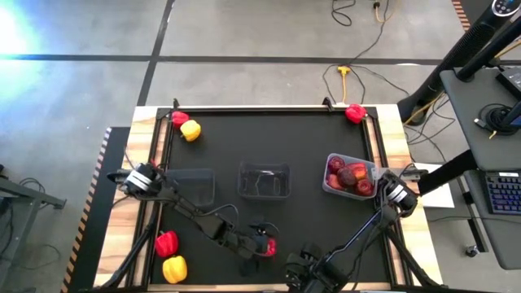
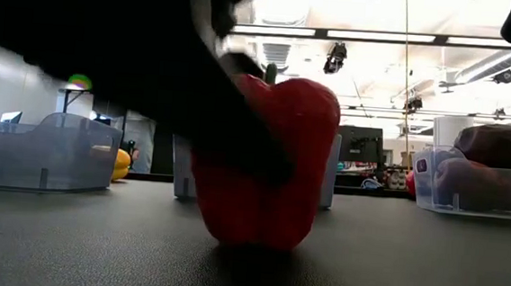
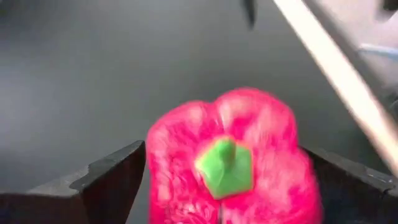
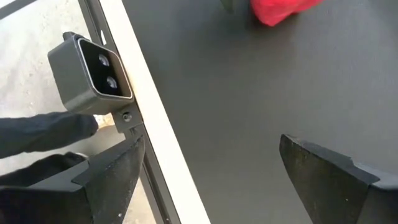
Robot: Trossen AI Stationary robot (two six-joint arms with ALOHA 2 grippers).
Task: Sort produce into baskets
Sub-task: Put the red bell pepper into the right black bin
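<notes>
The left wrist view shows the red pepper's (image 3: 233, 158) green stem (image 3: 225, 167).

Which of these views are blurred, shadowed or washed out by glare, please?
Left wrist view: the red pepper between the left gripper fingers is soft with blur. Low view: the arm is a black silhouette against glaring ceiling lights. High view: glare whitens the floor's upper left corner. Right wrist view: fairly sharp.

Left gripper (image 1: 262, 244) low at near-centre of table, fingers spread wide either side of a red pepper (image 3: 233, 158). Right gripper (image 4: 211, 180) at near edge, fingers spread, holding nothing.
</notes>
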